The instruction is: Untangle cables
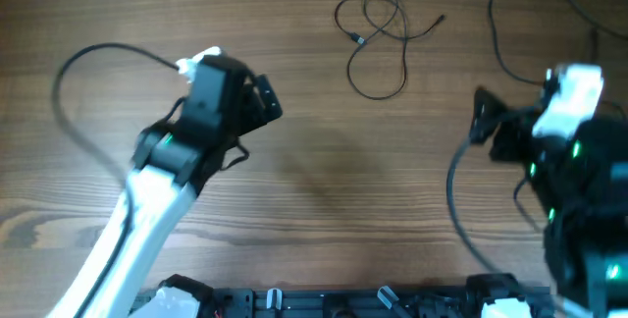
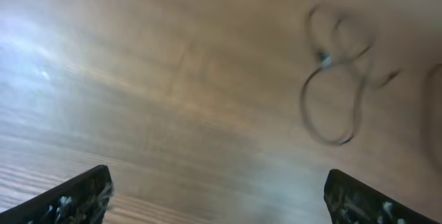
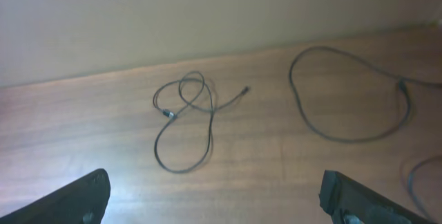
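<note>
The cables (image 1: 358,39) lie apart, one as a loose tangle of thin black wire on the wooden table, far centre, with a small plug end sticking out to the right. They also show in the left wrist view (image 2: 323,59), blurred, and in the right wrist view (image 3: 168,114). My left gripper (image 1: 265,102) is open and empty, above the table to the left and nearer than the tangle. My right gripper (image 1: 483,117) is open and empty, to the right and nearer. Both sets of fingertips (image 2: 221,200) (image 3: 217,196) are wide apart with bare wood between them.
A thicker black arm cable (image 1: 69,63) loops at the left behind the left arm. Another loose cable (image 1: 494,33) curves on the table at the far right, also in the right wrist view (image 3: 345,137). The table's far edge meets a pale wall (image 3: 207,16).
</note>
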You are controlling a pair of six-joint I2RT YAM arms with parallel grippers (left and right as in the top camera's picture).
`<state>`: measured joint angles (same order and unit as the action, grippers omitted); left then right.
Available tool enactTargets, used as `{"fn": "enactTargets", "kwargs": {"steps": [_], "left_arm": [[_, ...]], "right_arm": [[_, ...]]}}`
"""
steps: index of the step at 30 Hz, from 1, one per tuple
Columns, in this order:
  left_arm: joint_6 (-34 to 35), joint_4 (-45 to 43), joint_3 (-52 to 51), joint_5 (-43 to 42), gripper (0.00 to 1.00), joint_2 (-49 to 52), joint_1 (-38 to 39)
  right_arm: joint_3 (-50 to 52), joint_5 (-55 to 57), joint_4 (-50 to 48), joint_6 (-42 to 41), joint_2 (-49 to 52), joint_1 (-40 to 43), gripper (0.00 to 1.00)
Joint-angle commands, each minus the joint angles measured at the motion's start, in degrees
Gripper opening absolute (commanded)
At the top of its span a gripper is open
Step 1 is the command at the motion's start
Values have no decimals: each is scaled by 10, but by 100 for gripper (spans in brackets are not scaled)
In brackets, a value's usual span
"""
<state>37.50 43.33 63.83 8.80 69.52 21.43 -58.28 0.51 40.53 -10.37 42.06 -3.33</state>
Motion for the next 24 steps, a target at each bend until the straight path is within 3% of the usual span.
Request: {"fn": "enactTargets", "kwargs": {"steps": [1,7,14,24], "left_arm": [[-10,1,-65,56,100,-120,0],[7,6,-160,64,100,-339,0],[6,81,-174,168,100,-553,0],[6,96,-174,168,100,-601,0]], "right_arm": [[85,11,-34,-18,-82,0,100],[121,11,-52,-51,-111,0,100],[121,11,-59,-81,-112,0,100],[121,11,-40,-82,-111,0,100]]}}
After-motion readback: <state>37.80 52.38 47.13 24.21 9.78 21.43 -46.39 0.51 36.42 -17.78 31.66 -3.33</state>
